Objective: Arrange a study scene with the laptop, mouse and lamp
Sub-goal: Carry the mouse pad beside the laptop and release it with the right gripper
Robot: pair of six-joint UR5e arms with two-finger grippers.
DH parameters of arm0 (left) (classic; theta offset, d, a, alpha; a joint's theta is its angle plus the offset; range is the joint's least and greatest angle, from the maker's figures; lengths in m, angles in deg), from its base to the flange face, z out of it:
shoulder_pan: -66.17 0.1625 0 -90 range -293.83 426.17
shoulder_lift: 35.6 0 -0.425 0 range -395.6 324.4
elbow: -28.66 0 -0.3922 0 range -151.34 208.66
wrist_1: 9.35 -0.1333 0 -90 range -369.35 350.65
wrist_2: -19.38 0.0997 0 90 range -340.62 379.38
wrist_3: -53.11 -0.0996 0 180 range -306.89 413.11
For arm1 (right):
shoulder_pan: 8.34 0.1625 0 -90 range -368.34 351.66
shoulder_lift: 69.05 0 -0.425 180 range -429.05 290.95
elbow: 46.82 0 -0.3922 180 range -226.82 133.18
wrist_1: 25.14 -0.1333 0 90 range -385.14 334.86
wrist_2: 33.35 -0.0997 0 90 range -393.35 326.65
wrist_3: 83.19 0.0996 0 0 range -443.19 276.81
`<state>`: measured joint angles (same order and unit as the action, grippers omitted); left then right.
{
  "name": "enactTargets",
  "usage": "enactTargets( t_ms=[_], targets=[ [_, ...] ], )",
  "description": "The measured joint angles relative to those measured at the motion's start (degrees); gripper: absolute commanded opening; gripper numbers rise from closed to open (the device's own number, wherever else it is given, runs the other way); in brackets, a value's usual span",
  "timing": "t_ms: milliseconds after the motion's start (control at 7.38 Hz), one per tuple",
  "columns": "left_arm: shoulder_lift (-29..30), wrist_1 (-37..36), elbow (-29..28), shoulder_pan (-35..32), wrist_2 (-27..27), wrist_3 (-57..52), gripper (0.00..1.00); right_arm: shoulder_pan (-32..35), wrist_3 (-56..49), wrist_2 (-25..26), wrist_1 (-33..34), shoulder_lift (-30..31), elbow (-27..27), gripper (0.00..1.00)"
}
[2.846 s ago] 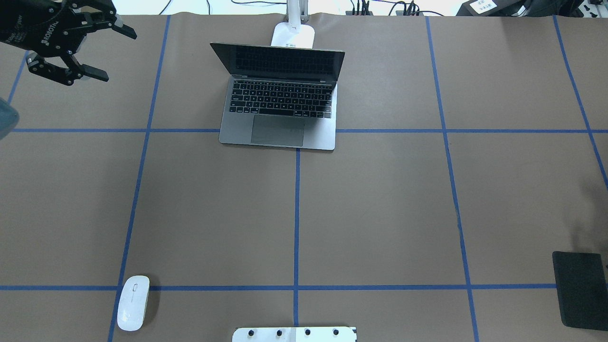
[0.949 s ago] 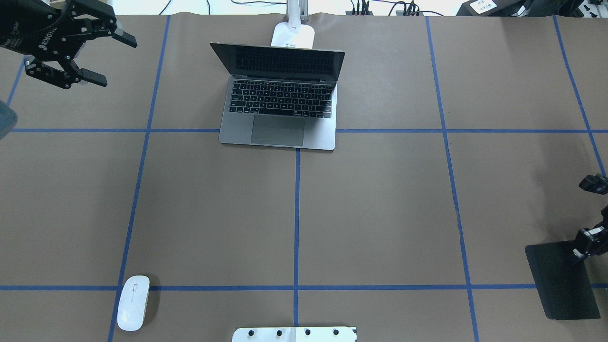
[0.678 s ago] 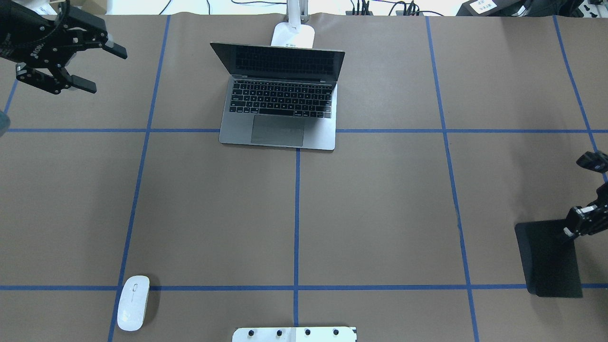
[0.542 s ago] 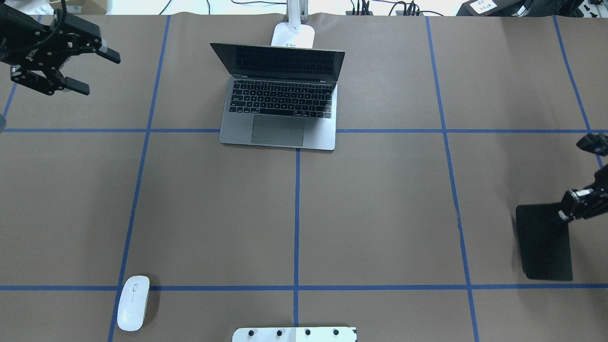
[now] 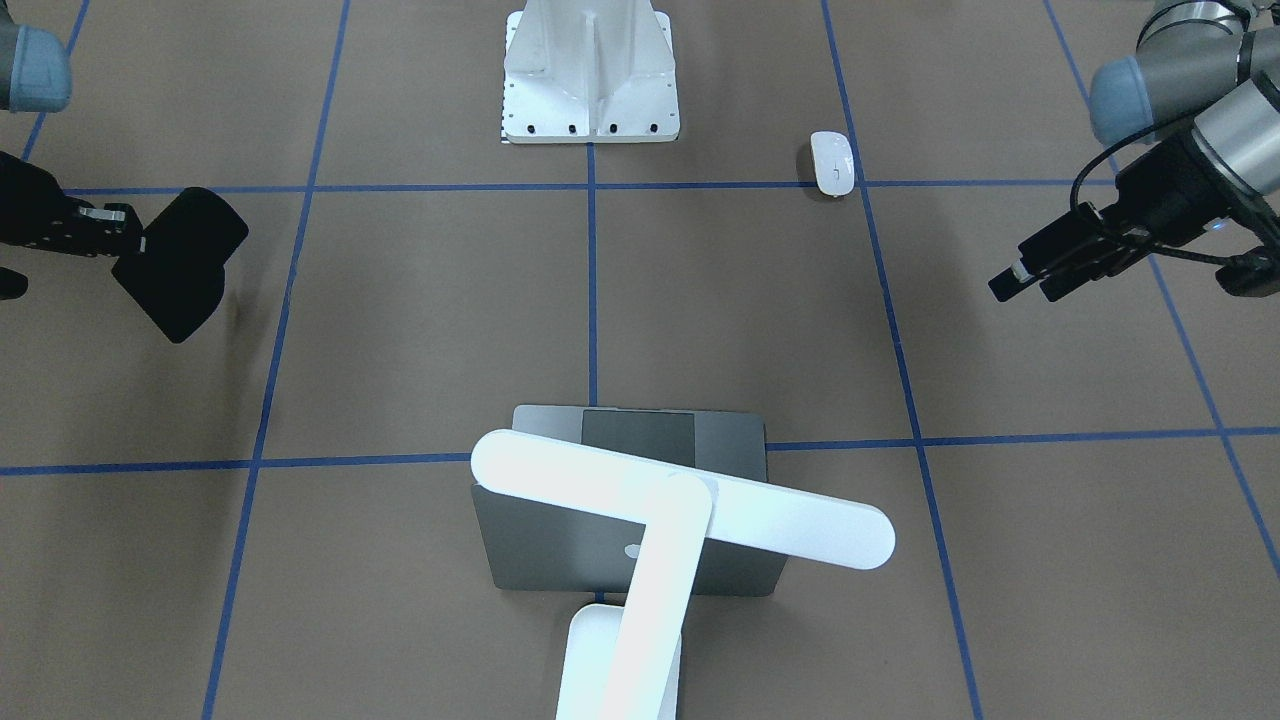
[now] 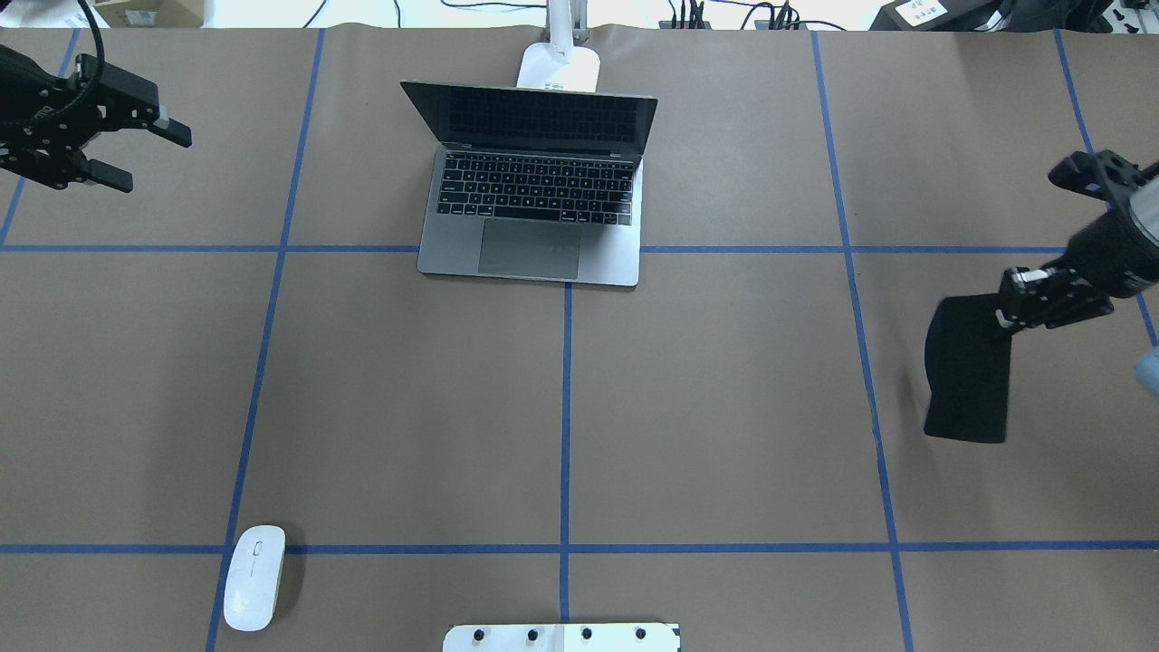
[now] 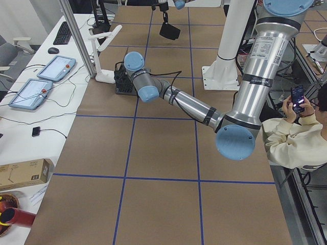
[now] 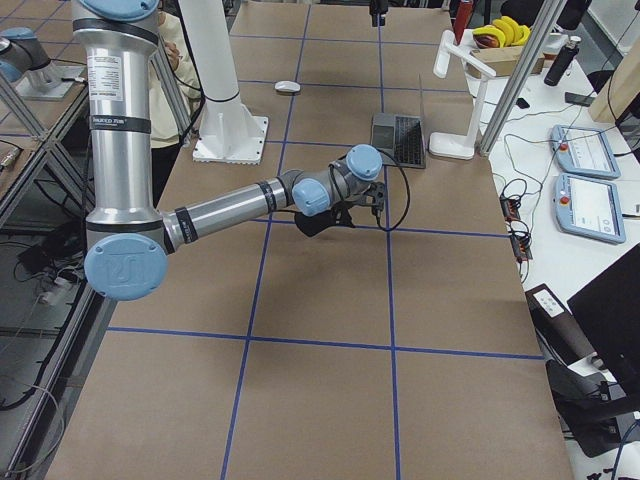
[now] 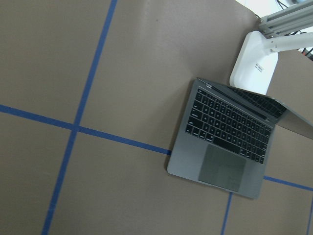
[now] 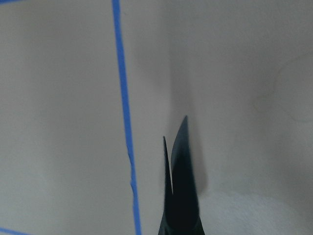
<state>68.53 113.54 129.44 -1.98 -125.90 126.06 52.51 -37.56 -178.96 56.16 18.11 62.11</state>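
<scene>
The open dark-grey laptop (image 6: 534, 190) sits at the far middle of the table, its lid's back showing in the front-facing view (image 5: 560, 550). The white lamp (image 5: 680, 510) stands behind it, its bar head over the lid and its base (image 6: 560, 65) at the table's far edge. The white mouse (image 6: 254, 578) lies at the near left. My left gripper (image 6: 149, 161) is open and empty at the far left. My right gripper (image 6: 1010, 308) is shut on a flat black pad (image 6: 969, 371) and holds it hanging above the table's right side.
The white ribbed pedestal (image 5: 590, 75) with its bolted plate (image 6: 561, 637) stands at the near middle edge. Blue tape lines grid the brown table. A seated person with a phone (image 7: 301, 132) is beside the robot. Tablets (image 8: 585, 150) lie on a side table.
The black pad lay flat at the near right; my right gripper now holds it and has carried it up and toward the far side. My left gripper has drawn back to the left.
</scene>
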Motion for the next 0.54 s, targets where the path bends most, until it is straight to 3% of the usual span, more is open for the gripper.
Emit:
enactTargets(
  t_ms=[271,542],
  targets=[
    [-0.6,0.0,-1.3,-0.3,0.0,-2.6,1.00,-3.5,7.5,6.8,6.7,-10.2,0.5,0.00],
    [-0.7,0.1,-1.9,-0.4,0.0,-3.4,1.00,-6.9,9.0,14.2,20.1,-21.4,0.6,0.00]
  ],
)
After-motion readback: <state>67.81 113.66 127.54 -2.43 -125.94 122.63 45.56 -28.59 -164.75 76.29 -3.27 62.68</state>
